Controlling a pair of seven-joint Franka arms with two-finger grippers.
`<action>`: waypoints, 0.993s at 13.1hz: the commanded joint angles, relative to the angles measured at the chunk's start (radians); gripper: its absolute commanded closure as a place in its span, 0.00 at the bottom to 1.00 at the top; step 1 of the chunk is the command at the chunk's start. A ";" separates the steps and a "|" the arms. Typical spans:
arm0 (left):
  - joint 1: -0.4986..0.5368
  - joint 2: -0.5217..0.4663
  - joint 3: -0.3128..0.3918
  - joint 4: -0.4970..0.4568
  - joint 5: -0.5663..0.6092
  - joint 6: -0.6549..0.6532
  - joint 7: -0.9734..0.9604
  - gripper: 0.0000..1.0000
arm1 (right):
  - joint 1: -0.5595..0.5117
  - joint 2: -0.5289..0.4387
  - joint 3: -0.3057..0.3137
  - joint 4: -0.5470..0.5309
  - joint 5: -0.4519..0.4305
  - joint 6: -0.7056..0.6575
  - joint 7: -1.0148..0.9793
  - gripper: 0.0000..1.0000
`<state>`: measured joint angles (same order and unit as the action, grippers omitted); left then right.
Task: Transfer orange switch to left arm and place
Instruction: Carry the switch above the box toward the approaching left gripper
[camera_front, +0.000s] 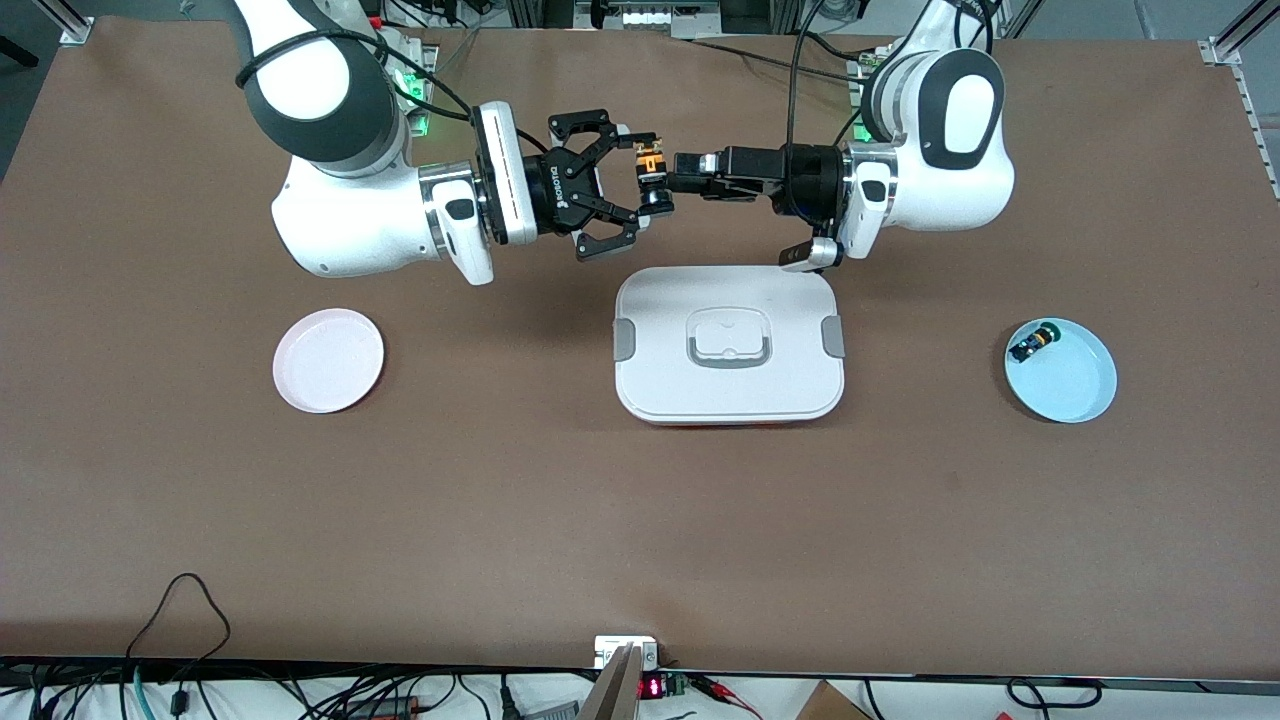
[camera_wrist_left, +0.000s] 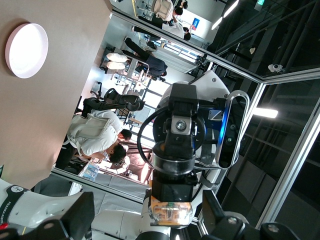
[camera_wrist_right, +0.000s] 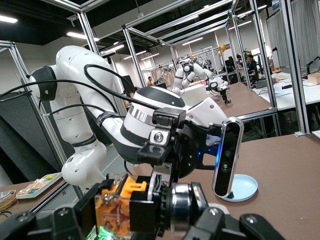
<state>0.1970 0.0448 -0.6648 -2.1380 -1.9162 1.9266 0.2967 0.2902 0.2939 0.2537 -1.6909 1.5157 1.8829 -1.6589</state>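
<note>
Switches we count: two. The orange switch (camera_front: 651, 163) sits clenched in the right gripper (camera_front: 640, 175), in the air above the table, near one box (camera_front: 729, 344). The left gripper (camera_front: 672, 183) flanks it, released. Plates: two.

White lettering reading "ROBOTIQ" runs along the black body of the left gripper in the front view, turned sideways so that it reads along the gripper's length. In the left wrist view, a black band on a white arm link (camera_wrist_left: 12, 200) carries white print that begins "FRANKA"; the rest of it is cut off at the picture's edge. At the edge of the bench (camera_front: 640, 520) nearest the front camera, a small display (camera_front: 651, 687) glows with red digits, too small to read. No other text, number or sign can be made out in any view.
</note>
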 joint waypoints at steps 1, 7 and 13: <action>0.002 -0.028 -0.029 0.004 -0.052 0.050 -0.027 0.05 | -0.003 -0.012 -0.001 -0.018 0.027 0.031 -0.004 0.88; 0.002 0.004 -0.053 0.059 -0.047 0.120 -0.024 0.38 | 0.017 -0.022 0.001 -0.039 0.027 0.122 -0.015 0.88; -0.008 0.064 -0.055 0.109 -0.040 0.207 0.052 0.59 | 0.020 -0.029 0.002 -0.049 0.027 0.124 -0.018 0.88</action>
<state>0.1962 0.0799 -0.7116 -2.0652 -1.9419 2.1105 0.3120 0.3051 0.2919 0.2530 -1.7077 1.5234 1.9946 -1.6588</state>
